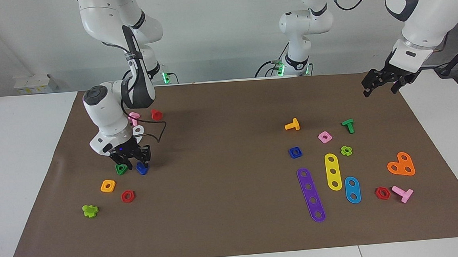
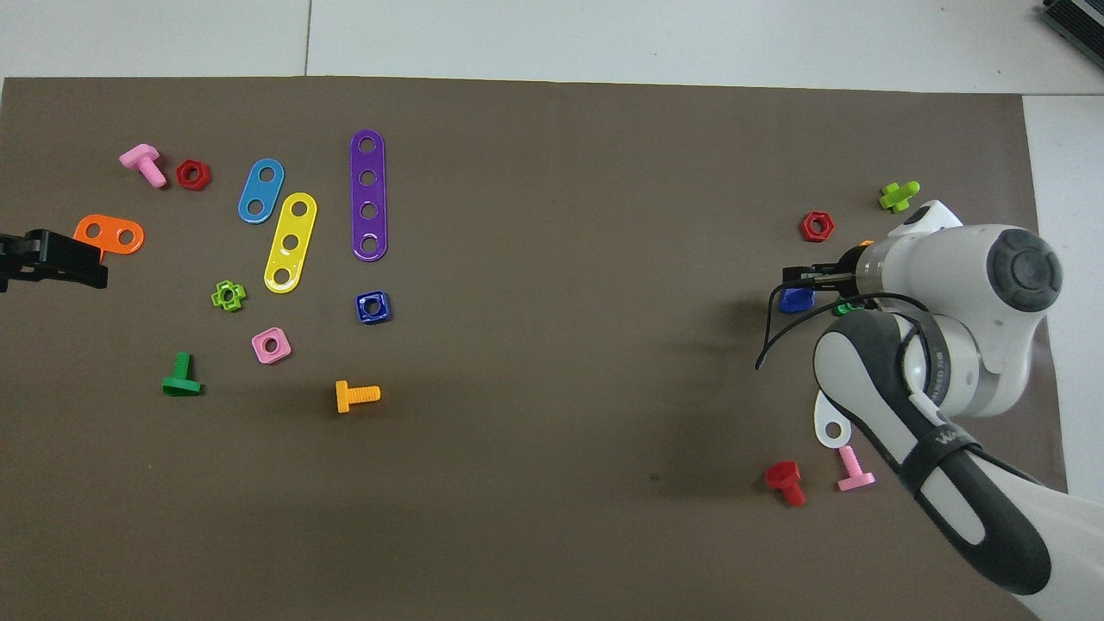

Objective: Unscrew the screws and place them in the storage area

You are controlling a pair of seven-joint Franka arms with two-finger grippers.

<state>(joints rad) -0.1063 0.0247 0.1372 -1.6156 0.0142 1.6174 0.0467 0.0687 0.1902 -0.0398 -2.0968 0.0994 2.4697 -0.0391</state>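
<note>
The small blue triangular plastic toy nut (image 1: 142, 168) sits low in the left part of the facing view, on the brown table mat (image 1: 226, 208), showing just under the fingertips of the right gripper (image 1: 132, 160). Those fingers are opening and not clamped on it. The green triangular plastic nut (image 1: 121, 169) lies touching or just beside the blue nut, under the same gripper. In the overhead view the blue triangular nut (image 2: 795, 299) shows at the right of the frame, at the tip of the right gripper (image 2: 806, 278), glossy and deep blue.

A blue rounded-square plastic nut (image 1: 295, 152) with a centre hole lies in the right half of the facing view, well apart from the triangular nut, between the orange T-shaped plastic bolt (image 1: 292, 125) above it and the purple four-hole plastic strip (image 1: 311, 195) below it. In the overhead view this nut (image 2: 373, 307) is left of centre.

The left gripper (image 1: 381, 85) hangs at the upper right of the facing view, over the mat's edge, fingers spread apart and holding nothing.

No container appears in either view. White lettering on the right arm's dark wrist band shows in the overhead view but is too small to read.
</note>
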